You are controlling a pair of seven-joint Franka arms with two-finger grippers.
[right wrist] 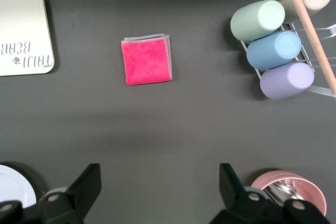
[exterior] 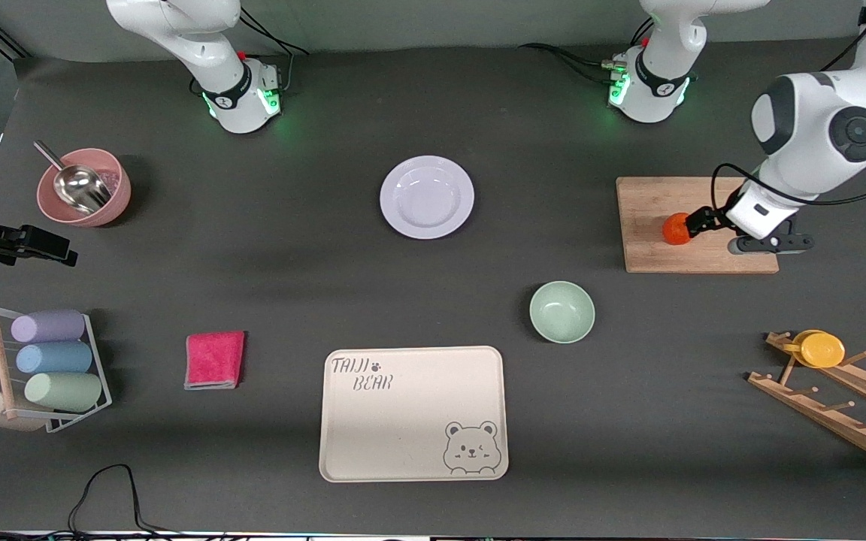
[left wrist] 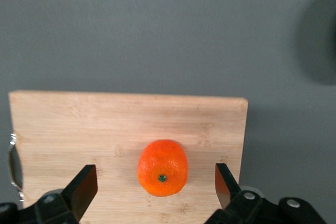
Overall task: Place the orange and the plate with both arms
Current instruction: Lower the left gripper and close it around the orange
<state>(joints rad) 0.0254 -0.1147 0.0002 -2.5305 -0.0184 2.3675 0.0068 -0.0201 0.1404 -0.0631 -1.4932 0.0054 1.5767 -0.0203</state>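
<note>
The orange (exterior: pixel 676 229) (left wrist: pixel 162 167) lies on a wooden cutting board (exterior: pixel 658 203) (left wrist: pixel 79 124) toward the left arm's end of the table. My left gripper (exterior: pixel 692 224) (left wrist: pixel 155 174) is above the board, open, one finger on each side of the orange with a gap on both sides. The white plate (exterior: pixel 427 197) (right wrist: pixel 13 190) sits on the dark table between the two arm bases, with nothing on it. My right gripper (right wrist: pixel 160 174) hangs open and empty high over the table between the plate and a pink bowl; it shows at the left edge of the front view.
A mint-green bowl (exterior: pixel 561 311) and a cream bear-print tray (exterior: pixel 403 428) lie nearer the front camera than the plate. A pink cloth (exterior: pixel 214 359), a cup rack (exterior: pixel 49 368) and the pink bowl with a scoop (exterior: pixel 85 188) are toward the right arm's end. A wooden rack holds a yellow cup (exterior: pixel 824 349).
</note>
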